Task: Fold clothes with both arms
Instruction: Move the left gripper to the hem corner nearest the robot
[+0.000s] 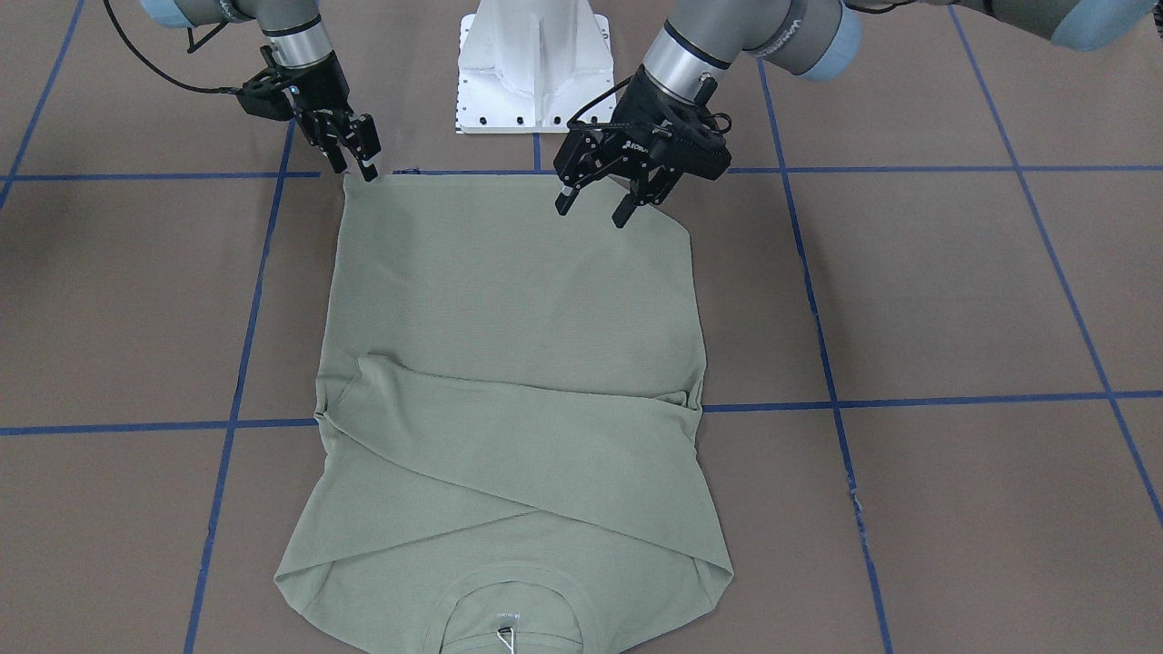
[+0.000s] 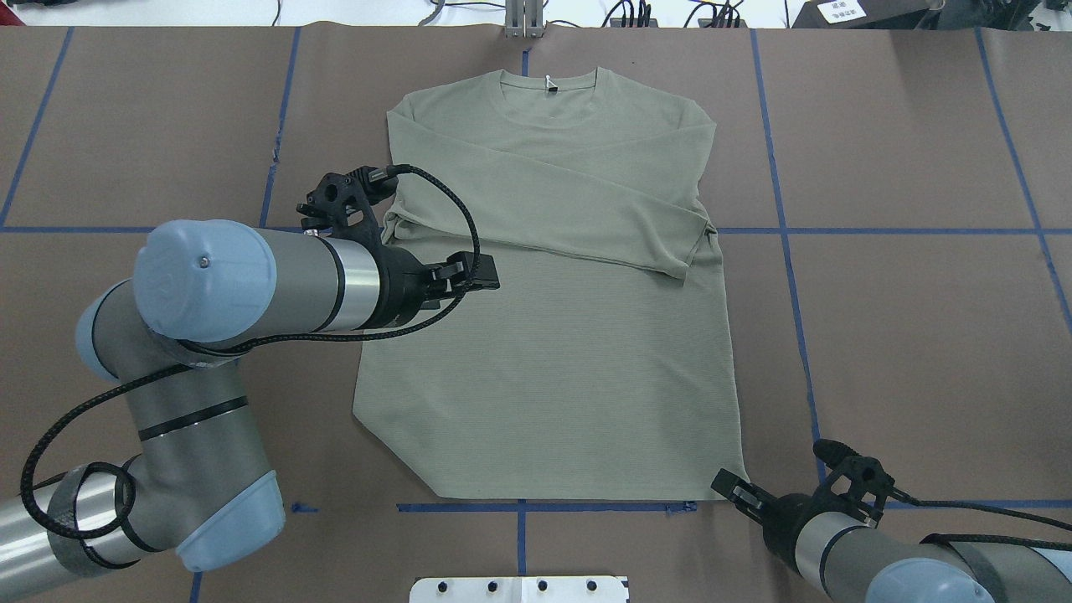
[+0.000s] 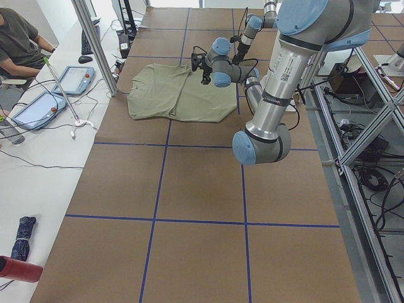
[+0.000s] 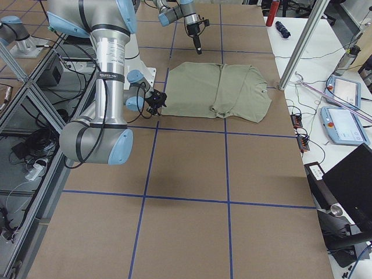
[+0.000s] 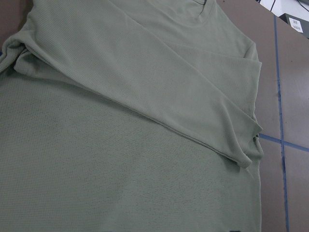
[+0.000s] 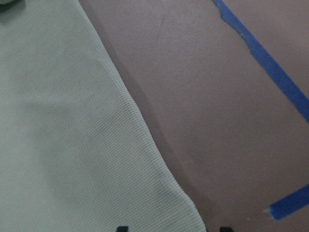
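Sage-green long-sleeved knit shirt (image 2: 553, 352) lies flat at centre of brown table (image 2: 921, 335), hem toward robot-side edge. Right black two-finger gripper (image 1: 354, 171) open, straddling its hem corner. Left black two-finger gripper (image 1: 592, 211) open above middle of shirt; left hem corner looks tucked under. Risk: single-layer grab, skewed fold.

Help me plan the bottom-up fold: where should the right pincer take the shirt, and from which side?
Probably the hem corner on the robot's right, approached from the robot's side, off the cloth. That corner of the shirt lies flat and square on the table, and the right pincer is open just beside it.
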Tool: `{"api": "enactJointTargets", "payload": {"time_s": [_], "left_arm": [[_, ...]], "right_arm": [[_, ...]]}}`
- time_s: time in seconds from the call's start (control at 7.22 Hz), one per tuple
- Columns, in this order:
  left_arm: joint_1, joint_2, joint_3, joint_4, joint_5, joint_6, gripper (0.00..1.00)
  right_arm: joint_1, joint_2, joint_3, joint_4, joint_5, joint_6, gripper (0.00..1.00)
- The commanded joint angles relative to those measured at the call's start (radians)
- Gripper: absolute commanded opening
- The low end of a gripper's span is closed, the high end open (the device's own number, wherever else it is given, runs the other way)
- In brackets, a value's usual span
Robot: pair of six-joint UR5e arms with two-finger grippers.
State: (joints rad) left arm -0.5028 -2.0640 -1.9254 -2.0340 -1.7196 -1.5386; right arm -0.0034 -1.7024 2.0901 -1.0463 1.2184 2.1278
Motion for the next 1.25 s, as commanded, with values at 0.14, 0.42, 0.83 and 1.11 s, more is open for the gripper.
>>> {"api": "enactJointTargets", "payload": {"time_s": [0.14,0.42,0.83,1.11], "left_arm": [[0.000,0.013,-0.015,0.000,0.000,0.000,0.85],[-0.002,0.013,-0.017,0.000,0.000,0.000,0.85],[-0.002,0.024,-0.023,0.000,0.000,0.000,0.85],[-0.003,0.028,-0.026,0.003,-0.003,-0.106,0.85]], "right_arm": [[0.003,-0.017,-0.002,-0.001,0.000,0.000,0.50],[0.002,-0.017,-0.002,-0.001,0.000,0.000,0.43],[0.000,-0.017,-0.009,-0.001,0.001,0.001,0.01],[-0.001,-0.016,0.010,0.000,0.006,0.001,0.00]]}}
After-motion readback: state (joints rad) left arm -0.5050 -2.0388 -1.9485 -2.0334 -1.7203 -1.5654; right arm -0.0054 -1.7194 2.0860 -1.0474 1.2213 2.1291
